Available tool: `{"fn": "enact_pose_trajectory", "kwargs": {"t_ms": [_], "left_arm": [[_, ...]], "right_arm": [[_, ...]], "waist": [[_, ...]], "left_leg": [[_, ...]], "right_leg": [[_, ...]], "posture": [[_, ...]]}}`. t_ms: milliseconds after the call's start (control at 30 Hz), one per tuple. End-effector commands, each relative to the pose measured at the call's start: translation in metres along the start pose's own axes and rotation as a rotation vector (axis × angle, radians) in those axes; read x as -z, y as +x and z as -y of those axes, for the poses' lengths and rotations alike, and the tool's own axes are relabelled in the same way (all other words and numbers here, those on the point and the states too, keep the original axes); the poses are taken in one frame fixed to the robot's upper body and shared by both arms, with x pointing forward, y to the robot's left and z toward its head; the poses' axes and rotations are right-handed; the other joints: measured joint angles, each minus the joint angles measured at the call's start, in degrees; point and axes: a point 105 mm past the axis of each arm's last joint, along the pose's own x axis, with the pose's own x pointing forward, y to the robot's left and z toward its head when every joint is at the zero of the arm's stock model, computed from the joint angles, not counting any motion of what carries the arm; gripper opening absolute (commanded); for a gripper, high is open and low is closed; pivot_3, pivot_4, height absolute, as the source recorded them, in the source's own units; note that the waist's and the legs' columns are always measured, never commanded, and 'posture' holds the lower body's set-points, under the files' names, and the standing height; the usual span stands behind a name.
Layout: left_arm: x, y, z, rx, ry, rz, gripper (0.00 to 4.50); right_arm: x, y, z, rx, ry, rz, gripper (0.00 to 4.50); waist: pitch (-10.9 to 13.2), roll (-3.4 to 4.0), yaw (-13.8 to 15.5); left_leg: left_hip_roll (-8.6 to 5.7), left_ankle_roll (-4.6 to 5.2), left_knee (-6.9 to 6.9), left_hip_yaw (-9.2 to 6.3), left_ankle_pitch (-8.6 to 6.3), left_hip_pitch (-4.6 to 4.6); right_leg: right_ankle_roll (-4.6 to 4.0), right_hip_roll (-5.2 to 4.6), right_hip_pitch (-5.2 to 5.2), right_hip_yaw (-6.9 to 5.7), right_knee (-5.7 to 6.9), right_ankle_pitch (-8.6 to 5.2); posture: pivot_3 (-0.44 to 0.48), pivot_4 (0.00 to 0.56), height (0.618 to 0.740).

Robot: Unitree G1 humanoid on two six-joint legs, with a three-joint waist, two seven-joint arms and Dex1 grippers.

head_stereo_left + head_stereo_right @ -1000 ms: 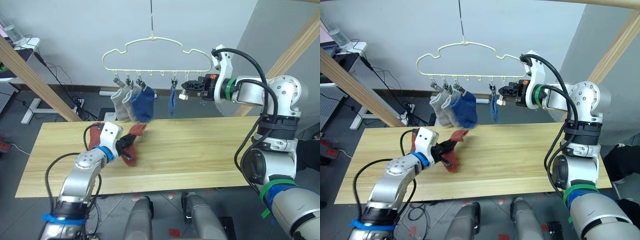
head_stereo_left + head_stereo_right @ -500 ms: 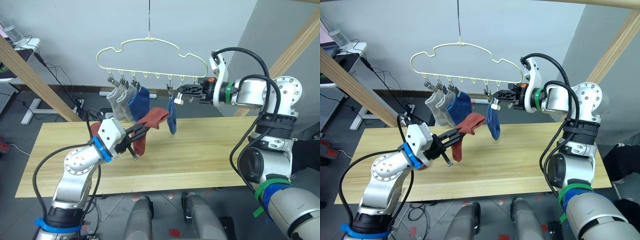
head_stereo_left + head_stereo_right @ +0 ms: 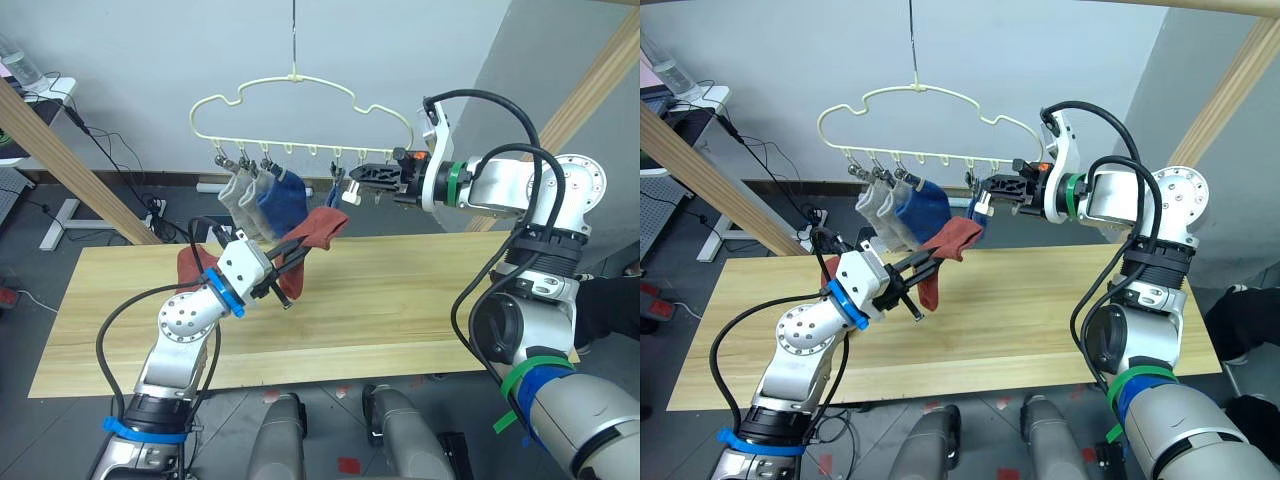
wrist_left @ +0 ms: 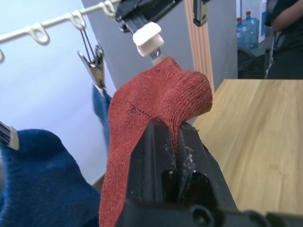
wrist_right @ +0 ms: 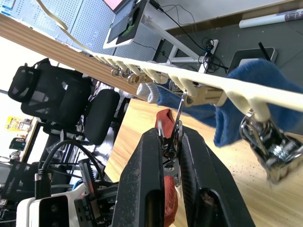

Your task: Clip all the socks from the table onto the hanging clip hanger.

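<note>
I have the left end effector (image 3: 283,262) raised above the long light wooden table (image 3: 420,300), its black fingers pinched on a rust-red knit ankle sock (image 3: 310,237) whose cuff end is lifted just under the pale-yellow cloud-outlined clip hanger (image 3: 300,105). My right end effector (image 3: 362,175) reaches in from the right, its fingers pressed on a small silver metal clip (image 5: 176,130) of that hanger, directly above the red sock. Two light grey socks (image 3: 240,200) and a blue sock (image 3: 280,198) already hang from the left clips; another blue sock (image 3: 334,192) hangs behind the red one. A second rust-red sock (image 3: 192,265) lies on the table behind my left arm.
</note>
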Motion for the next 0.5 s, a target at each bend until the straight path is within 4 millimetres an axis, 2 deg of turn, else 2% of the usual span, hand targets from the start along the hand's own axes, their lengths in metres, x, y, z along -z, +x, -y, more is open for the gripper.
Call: {"fn": "enact_pose_trajectory", "kwargs": {"t_ms": [33, 500], "left_arm": [[-0.0078, 0.0031, -0.0046, -0.021, 0.040, 0.034, 0.02], [-0.0093, 0.0062, -0.0041, -0.036, 0.031, 0.045, 0.02]], "right_arm": [[-0.0038, -0.0008, -0.0135, -0.055, -0.017, 0.010, 0.13], [0.0019, 0.0032, -0.0151, -0.058, 0.005, -0.002, 0.13]], "waist": [[0.00, 0.00, -0.02], [0.00, 0.00, -0.07]], "left_leg": [[0.00, 0.00, 0.00, 0.00, 0.00, 0.00], [0.00, 0.00, -0.01, 0.00, 0.00, 0.00]], "right_leg": [[0.00, 0.00, 0.00, 0.00, 0.00, 0.00], [0.05, 0.00, 0.00, 0.00, -0.01, -0.03]], "posture": [[-0.012, 0.281, 0.740], [-0.008, 0.285, 0.740]]}}
